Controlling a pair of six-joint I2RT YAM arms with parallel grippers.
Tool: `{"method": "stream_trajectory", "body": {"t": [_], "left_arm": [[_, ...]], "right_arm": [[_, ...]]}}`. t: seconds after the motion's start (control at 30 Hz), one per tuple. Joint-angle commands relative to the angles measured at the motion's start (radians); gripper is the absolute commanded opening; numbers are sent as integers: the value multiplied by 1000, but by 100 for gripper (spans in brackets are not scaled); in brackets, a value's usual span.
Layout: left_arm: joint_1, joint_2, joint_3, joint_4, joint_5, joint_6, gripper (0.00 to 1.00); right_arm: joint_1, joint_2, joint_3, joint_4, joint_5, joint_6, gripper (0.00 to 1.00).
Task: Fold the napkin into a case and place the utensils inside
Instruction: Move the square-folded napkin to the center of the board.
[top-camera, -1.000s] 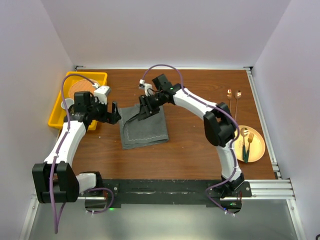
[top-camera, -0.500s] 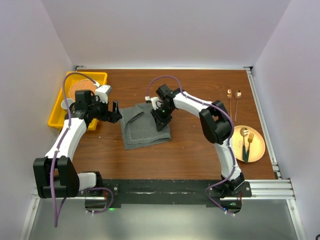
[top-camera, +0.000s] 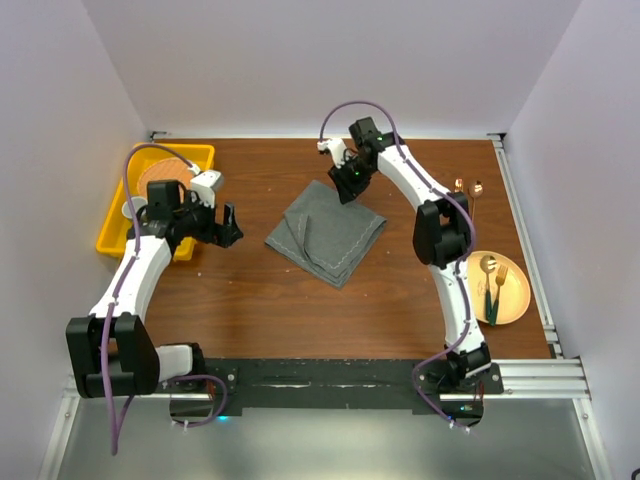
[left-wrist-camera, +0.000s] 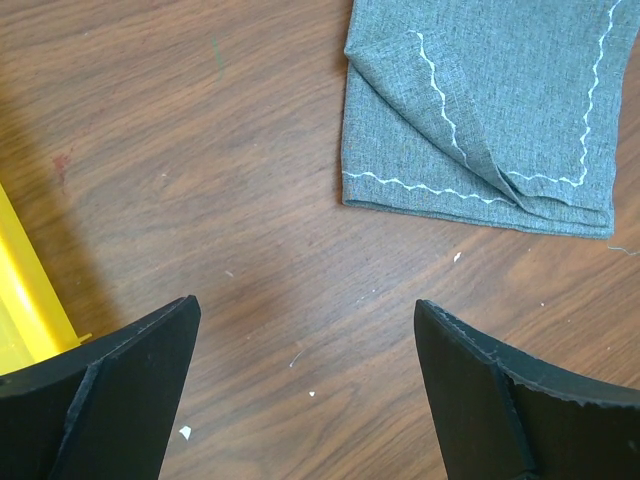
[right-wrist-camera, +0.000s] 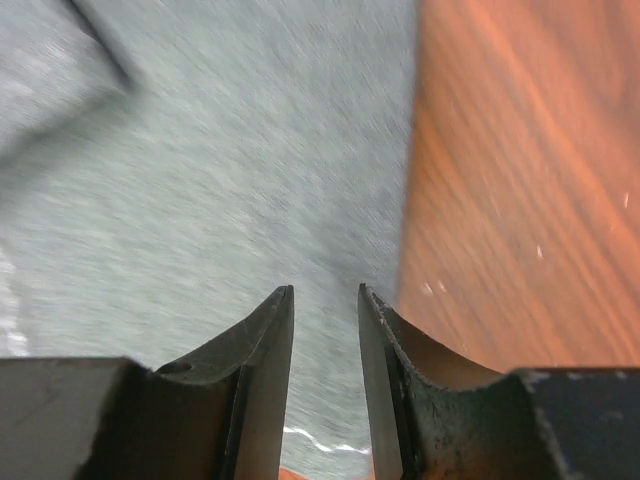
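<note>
**Top view, with both wrist views.** The dark grey square fabric napkin (top-camera: 325, 232) lay half a second earlier as a roughly square-on folded rectangle left of centre. It is now shown swung round to a diamond at the centre of the brown wooden worktop (top-camera: 250, 300), with a loose fold line across it. The right gripper (top-camera: 347, 182) has been carried from the middle of the cloth to its upper corner. In the right wrist view its jaws are parted by a narrow gap above the cloth's edge, and nothing is seen pinched. The left gripper (top-camera: 226, 224) is kept at the left of the frame, jaws spread wide and empty, with the napkin's hemmed corner just ahead. Folding is judged incomplete, since no narrow case has been formed. The slender copper-coloured cutlery pieces (top-camera: 476, 187) are left at the right edge, well apart from the cloth.
</note>
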Motion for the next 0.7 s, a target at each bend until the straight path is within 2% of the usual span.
{"method": "stream_trajectory", "body": {"t": [0.0,0.17,0.37,0.47,0.67], "left_arm": [[11,-15,43,14,28,14,93],[10,-16,54,5,17,5,94],[11,-27,65,-21,5,2,96],[10,-47,53,-27,-4,6,96],[20,-110,19,-46,-21,-15,98]], "right_arm": [[96,-70,-70,130,-101,153,36],[140,-21,-103,220,-91,312,35],[188,17,-150,226,-128,304,37],[228,11,-207,203,-166,229,39],[335,-36,-308,66,-237,-74,41]]}}
